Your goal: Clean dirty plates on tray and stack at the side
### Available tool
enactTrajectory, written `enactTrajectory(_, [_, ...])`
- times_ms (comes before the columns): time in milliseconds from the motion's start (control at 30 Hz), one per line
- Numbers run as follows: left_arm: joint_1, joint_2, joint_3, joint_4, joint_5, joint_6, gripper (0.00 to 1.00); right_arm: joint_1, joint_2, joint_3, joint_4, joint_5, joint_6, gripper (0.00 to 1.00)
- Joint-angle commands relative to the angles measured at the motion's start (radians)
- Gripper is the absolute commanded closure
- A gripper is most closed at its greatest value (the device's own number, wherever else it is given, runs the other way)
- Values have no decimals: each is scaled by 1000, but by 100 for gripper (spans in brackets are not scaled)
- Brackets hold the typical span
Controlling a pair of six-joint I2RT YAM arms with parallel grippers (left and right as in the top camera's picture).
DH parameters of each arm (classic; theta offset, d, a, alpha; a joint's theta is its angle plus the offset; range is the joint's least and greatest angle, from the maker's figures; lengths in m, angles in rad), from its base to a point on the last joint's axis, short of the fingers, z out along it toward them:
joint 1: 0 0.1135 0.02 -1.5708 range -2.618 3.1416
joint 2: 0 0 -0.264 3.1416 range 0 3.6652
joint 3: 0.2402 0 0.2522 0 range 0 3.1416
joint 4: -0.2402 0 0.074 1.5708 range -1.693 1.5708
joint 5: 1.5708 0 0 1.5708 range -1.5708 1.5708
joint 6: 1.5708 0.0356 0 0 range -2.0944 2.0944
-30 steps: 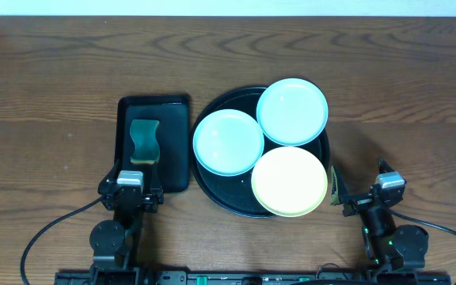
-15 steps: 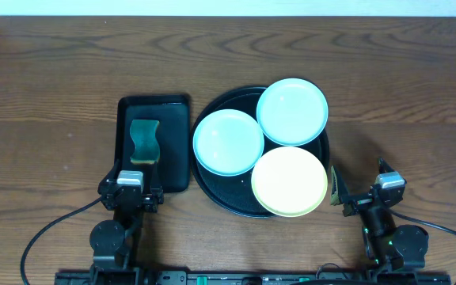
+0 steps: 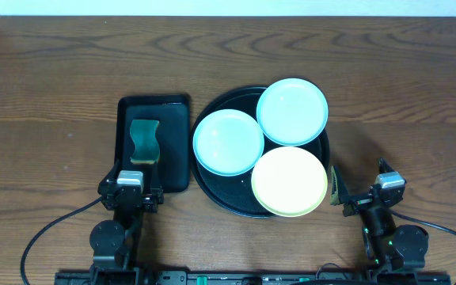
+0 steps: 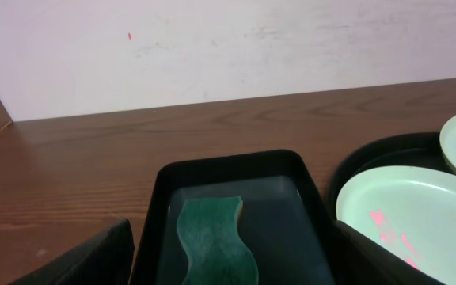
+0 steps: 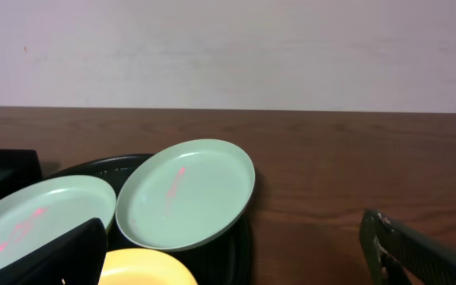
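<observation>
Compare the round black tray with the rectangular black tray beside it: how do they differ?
Shape: the round tray is circular; the rectangular tray is oblong with rounded corners. Size: the round tray is clearly wider. Load: the round tray carries two mint plates and a yellow plate; the rectangular tray holds only a green sponge. Both are black, raised-rimmed, on the wooden table.

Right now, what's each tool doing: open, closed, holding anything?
Left tool: open, holding nothing.
Right tool: open, holding nothing.
</observation>
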State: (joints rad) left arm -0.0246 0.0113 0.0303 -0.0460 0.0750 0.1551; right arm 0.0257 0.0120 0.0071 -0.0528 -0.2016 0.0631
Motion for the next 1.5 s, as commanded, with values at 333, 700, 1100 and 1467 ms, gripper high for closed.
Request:
enactTrajectory(333, [-6, -5, -26, -19, -1, 9, 22, 13, -3, -2, -4, 13, -9, 1])
enactTrajectory(700, [-6, -5, -26, -19, -1, 9, 22, 13, -3, -2, -4, 13, -9, 1])
enactTrajectory(1100, [-6, -5, -26, -19, -1, 8, 22, 13, -3, -2, -3, 42, -17, 1])
enactTrajectory(1467, [-6, -5, -25, -19, -1, 6, 22, 13, -2, -2, -8, 60, -16, 1])
